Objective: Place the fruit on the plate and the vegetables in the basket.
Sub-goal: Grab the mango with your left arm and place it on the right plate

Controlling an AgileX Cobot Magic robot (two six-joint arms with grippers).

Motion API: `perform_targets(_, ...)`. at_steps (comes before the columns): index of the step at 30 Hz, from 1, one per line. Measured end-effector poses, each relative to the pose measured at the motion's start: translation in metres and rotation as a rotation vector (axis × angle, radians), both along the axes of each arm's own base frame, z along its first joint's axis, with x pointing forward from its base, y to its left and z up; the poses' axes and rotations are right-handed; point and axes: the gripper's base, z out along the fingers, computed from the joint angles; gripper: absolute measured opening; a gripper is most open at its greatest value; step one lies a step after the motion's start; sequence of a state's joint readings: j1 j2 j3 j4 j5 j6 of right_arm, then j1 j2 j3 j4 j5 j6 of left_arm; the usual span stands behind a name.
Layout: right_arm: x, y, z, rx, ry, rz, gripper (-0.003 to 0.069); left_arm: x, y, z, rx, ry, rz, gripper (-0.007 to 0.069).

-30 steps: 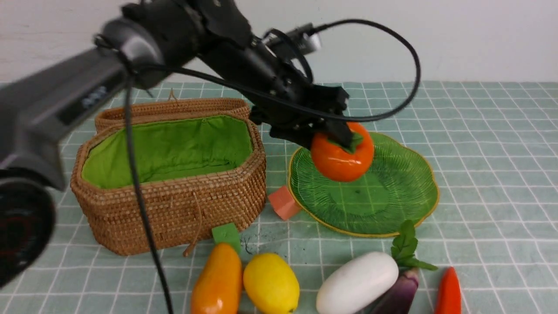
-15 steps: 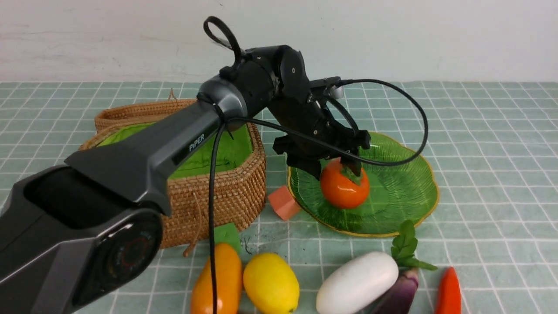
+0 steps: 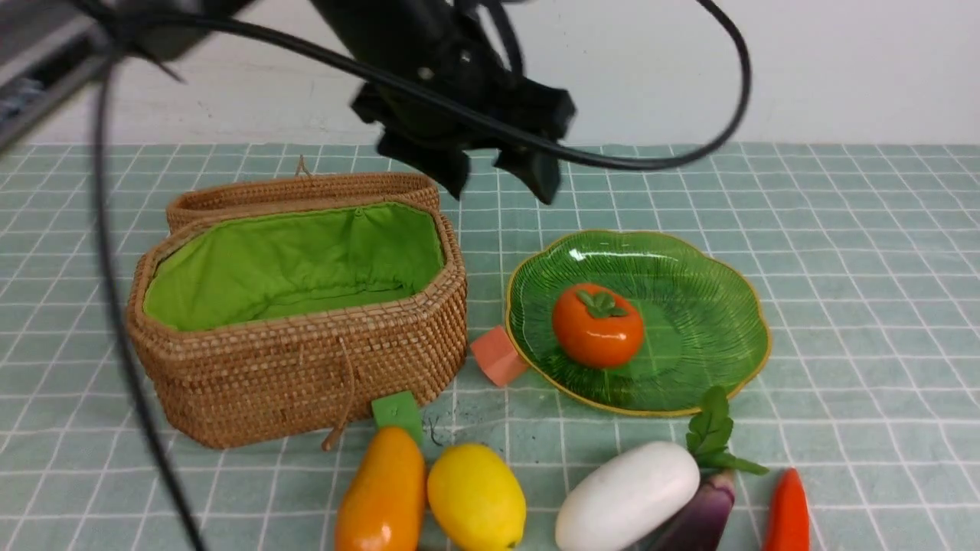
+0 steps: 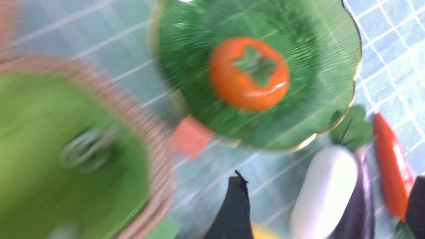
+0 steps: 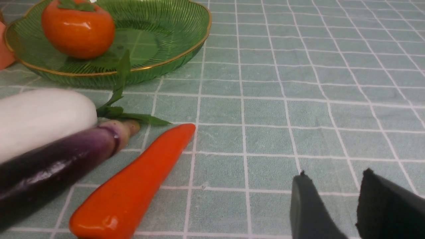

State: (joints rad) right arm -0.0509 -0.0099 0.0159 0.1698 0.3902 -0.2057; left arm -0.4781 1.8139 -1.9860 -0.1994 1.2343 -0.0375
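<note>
The orange-red persimmon (image 3: 597, 325) sits alone on the green plate (image 3: 735, 306), and the wrist views show this persimmon (image 4: 247, 73) (image 5: 78, 31) too. My left gripper (image 3: 501, 184) hangs high above the gap between the basket (image 3: 298, 375) and the plate, open and empty. The mango (image 3: 383, 490) and lemon (image 3: 476, 497) lie at the front. Beside them lie the white vegetable (image 3: 628, 505), the purple eggplant (image 3: 700, 520) and the red pointed one (image 3: 788, 513). My right gripper (image 5: 334, 174) is low over the cloth near the red one (image 5: 132, 186), open with nothing between its fingers.
The basket stands open, its green lining (image 3: 291, 260) bare and its lid (image 3: 306, 191) behind it. A salmon cube (image 3: 498, 356) lies against the plate's left rim. A green cube (image 3: 398, 409) sits in front of the basket. The left arm's cable (image 3: 122, 306) hangs across the left side.
My left gripper lowered the persimmon onto the plate, opened and let it go, then rose well above the table. The persimmon stays on the plate.
</note>
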Motion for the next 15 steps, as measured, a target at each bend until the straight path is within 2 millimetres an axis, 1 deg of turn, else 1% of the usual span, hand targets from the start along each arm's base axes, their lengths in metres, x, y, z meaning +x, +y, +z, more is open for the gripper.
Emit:
perform_targets(1, 0.0, 0.0, 0.0, 0.0, 0.0, 0.0, 0.0241, -0.015, 0.018, 0.008, 0.018, -0.009, 0.04, 0.0615)
perform_targets(2, 0.0, 0.0, 0.0, 0.0, 0.0, 0.0, 0.0241, -0.015, 0.018, 0.008, 0.018, -0.009, 0.042, 0.0615)
perform_targets(3, 0.0, 0.0, 0.0, 0.0, 0.0, 0.0, 0.0241, -0.031, 0.036, 0.0, 0.074, 0.02, 0.092, 0.0612)
perform_targets(4, 0.0, 0.0, 0.0, 0.0, 0.0, 0.0, 0.0241, -0.039, 0.042, -0.001, 0.087, 0.027, 0.109, 0.0612)
perform_targets(5, 0.0, 0.0, 0.0, 0.0, 0.0, 0.0, 0.0241, -0.051, 0.051, -0.018, 0.135, 0.08, 0.131, 0.0612)
perform_targets(6, 0.0, 0.0, 0.0, 0.0, 0.0, 0.0, 0.0241, -0.058, 0.056, -0.029, 0.154, 0.113, 0.142, 0.0612)
perform_targets(7, 0.0, 0.0, 0.0, 0.0, 0.0, 0.0, 0.0241, -0.066, 0.059, -0.044, 0.172, 0.152, 0.147, 0.0612)
perform_targets(8, 0.0, 0.0, 0.0, 0.0, 0.0, 0.0, 0.0241, -0.071, 0.061, -0.056, 0.178, 0.172, 0.151, 0.0612)
perform_targets(9, 0.0, 0.0, 0.0, 0.0, 0.0, 0.0, 0.0241, -0.075, 0.062, -0.074, 0.185, 0.202, 0.154, 0.0611)
perform_targets(10, 0.0, 0.0, 0.0, 0.0, 0.0, 0.0, 0.0241, -0.077, 0.063, -0.091, 0.196, 0.232, 0.156, 0.061)
perform_targets(12, 0.0, 0.0, 0.0, 0.0, 0.0, 0.0, 0.0241, -0.079, 0.063, -0.118, 0.191, 0.255, 0.167, 0.0609)
perform_targets(13, 0.0, 0.0, 0.0, 0.0, 0.0, 0.0, 0.0241, -0.079, 0.063, -0.121, 0.191, 0.256, 0.168, 0.0609)
perform_targets(14, 0.0, 0.0, 0.0, 0.0, 0.0, 0.0, 0.0241, -0.078, 0.062, -0.143, 0.186, 0.263, 0.178, 0.061)
perform_targets(15, 0.0, 0.0, 0.0, 0.0, 0.0, 0.0, 0.0241, -0.076, 0.061, -0.151, 0.182, 0.265, 0.183, 0.061)
